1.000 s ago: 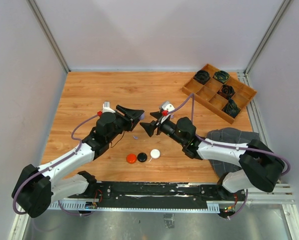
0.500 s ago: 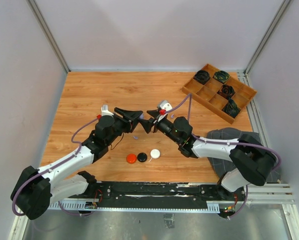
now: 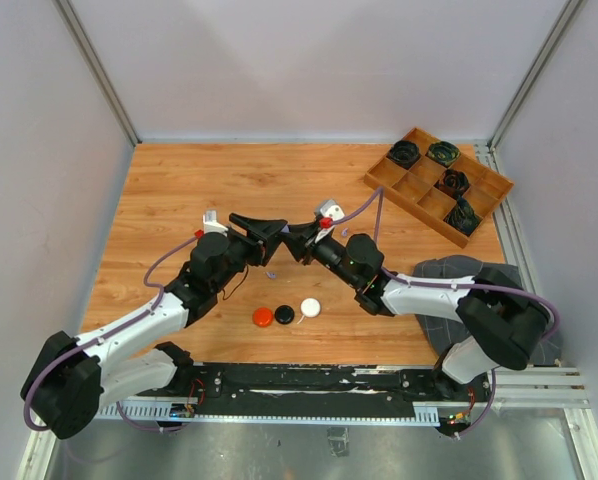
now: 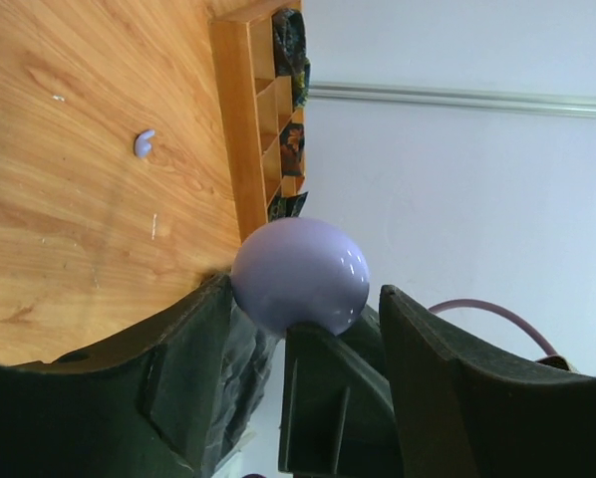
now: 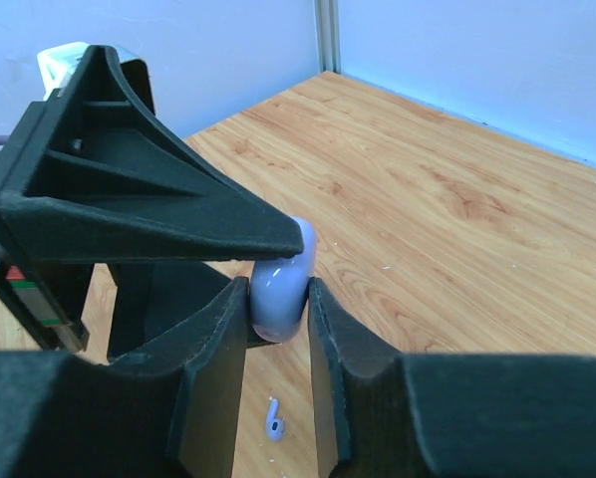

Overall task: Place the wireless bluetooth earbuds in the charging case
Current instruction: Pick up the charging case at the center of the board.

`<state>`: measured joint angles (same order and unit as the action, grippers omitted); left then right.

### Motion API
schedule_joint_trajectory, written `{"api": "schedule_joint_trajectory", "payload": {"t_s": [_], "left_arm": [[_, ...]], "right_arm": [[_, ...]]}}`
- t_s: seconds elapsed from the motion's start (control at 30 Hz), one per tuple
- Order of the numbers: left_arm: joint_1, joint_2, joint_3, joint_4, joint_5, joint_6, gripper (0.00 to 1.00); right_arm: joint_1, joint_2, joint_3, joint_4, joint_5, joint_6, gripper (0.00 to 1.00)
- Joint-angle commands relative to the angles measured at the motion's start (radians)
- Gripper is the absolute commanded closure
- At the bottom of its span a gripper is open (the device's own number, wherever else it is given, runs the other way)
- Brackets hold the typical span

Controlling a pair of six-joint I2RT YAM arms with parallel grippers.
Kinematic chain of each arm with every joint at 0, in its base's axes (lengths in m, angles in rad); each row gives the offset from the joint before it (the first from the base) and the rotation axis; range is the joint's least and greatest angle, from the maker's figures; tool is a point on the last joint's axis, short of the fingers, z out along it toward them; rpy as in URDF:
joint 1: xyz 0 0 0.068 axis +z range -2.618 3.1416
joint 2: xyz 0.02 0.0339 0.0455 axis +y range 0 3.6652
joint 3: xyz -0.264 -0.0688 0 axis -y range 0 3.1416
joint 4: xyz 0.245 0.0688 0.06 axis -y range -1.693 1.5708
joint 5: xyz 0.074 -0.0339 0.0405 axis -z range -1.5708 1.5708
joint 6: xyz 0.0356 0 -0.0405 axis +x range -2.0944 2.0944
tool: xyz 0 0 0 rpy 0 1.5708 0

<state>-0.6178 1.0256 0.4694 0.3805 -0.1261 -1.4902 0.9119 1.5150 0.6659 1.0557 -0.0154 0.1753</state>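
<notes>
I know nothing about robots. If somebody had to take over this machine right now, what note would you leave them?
Left gripper: open, one finger touching the purple case.
Right gripper: shut on that case, which is held in the air above the table.
Earbuds: one purple earbud lies on the table below the grippers. A second earbud lies towards the wooden tray.
The red case, black case and white case sit near the front edge.
Done: no earbud is in a case yet.
Left: the purple case looks closed, so open it, then pick up and seat the earbuds.
</notes>
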Motion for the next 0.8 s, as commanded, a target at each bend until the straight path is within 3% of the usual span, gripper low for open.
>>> {"api": "schedule_joint_trajectory", "payload": {"t_s": [0.0, 0.3, 0.5, 0.77], "left_arm": [[-0.010, -0.029, -0.013, 0.042, -0.013, 0.020, 0.31], [-0.010, -0.127, -0.058, 0.069, -0.065, 0.247, 0.14], [-0.008, -0.258, -0.097, 0.135, -0.038, 0.580, 0.08], [-0.009, -0.315, -0.095, 0.209, 0.157, 1.073, 0.08]], "right_arm": [[0.006, -0.027, 0.006, 0.024, 0.031, -0.001, 0.75], [-0.022, -0.131, -0.003, -0.136, -0.067, -0.006, 0.94], [-0.053, -0.234, 0.048, -0.376, -0.187, -0.033, 0.99], [-0.145, -0.308, 0.201, -0.789, -0.301, -0.014, 0.99]]}}
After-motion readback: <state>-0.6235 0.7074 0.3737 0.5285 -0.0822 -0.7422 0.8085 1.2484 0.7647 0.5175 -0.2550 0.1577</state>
